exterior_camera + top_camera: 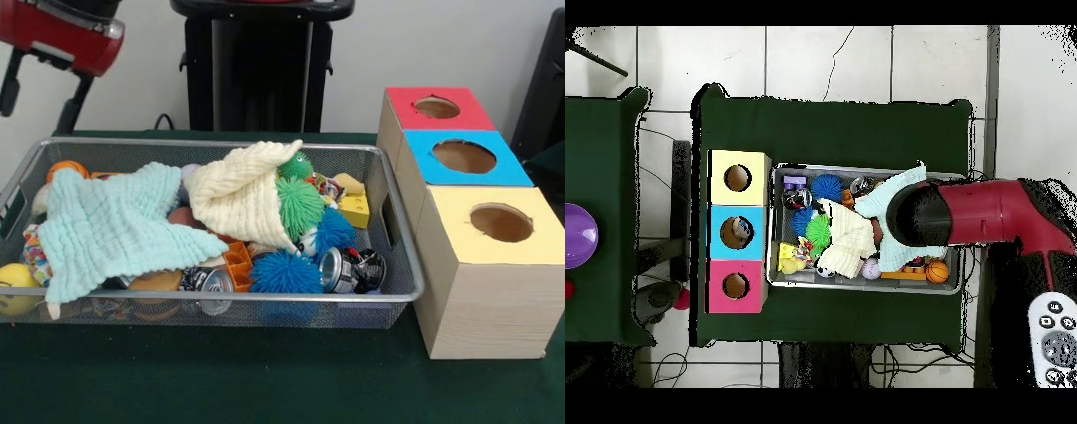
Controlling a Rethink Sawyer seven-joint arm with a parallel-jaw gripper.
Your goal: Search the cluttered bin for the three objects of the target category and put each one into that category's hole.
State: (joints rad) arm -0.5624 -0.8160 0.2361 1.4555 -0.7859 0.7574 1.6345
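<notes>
The wire mesh bin (265,298) stands on the green table, also in the overhead view (865,286), and is full of clutter. No see-through film bags show in either view; they are hidden or out of view. A pale blue knitted cloth (115,225) covers the bin's left part and a cream cloth (234,194) lies over the middle. The red arm (62,35) hangs above the bin's left end. From overhead its black end (915,215) sits over the blue cloth and hides what is under it. The gripper itself does not show clearly.
Three wooden boxes with holes stand beside the bin: red (437,108), blue (463,157), yellow (499,223). The bin holds green (298,205) and blue (284,272) spiky balls, cans (340,269), an orange ball (66,168) and a yellow block (356,210).
</notes>
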